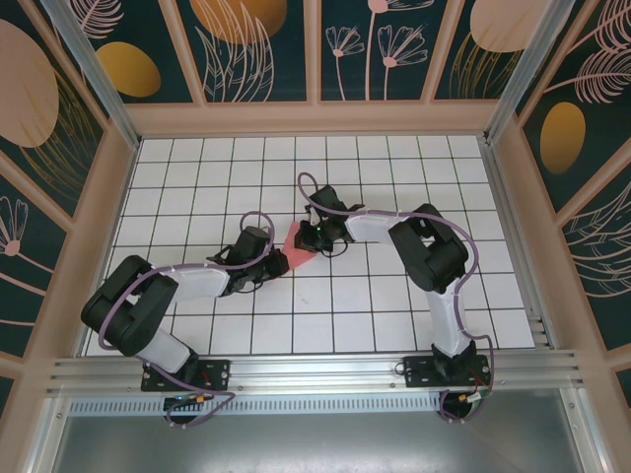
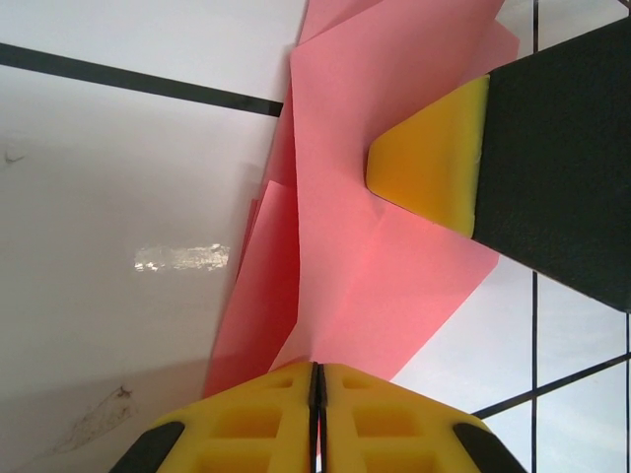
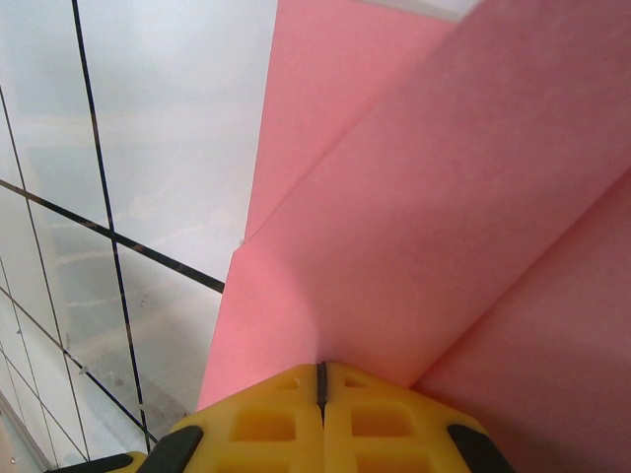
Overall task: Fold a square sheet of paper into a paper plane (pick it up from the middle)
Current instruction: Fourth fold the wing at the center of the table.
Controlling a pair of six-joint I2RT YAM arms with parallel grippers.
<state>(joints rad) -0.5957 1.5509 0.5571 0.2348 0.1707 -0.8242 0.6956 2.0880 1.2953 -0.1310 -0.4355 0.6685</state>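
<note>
Top external: near the middle of the white grid table (image 1: 394,305), the folded pink paper (image 1: 297,242) sits between the left gripper (image 1: 275,258) on its left and the right gripper (image 1: 315,236) on its right.

Left wrist: the left gripper (image 2: 317,374) is pressed together, pinching an edge of the paper (image 2: 345,256). A yellow finger (image 2: 432,158) of the right gripper lies against the paper farther along.

Right wrist: the right gripper (image 3: 320,374) is clamped tight on the paper (image 3: 444,227), above the tiles.

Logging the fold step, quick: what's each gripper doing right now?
Left gripper: closed on the paper.
Right gripper: closed on the paper.
</note>
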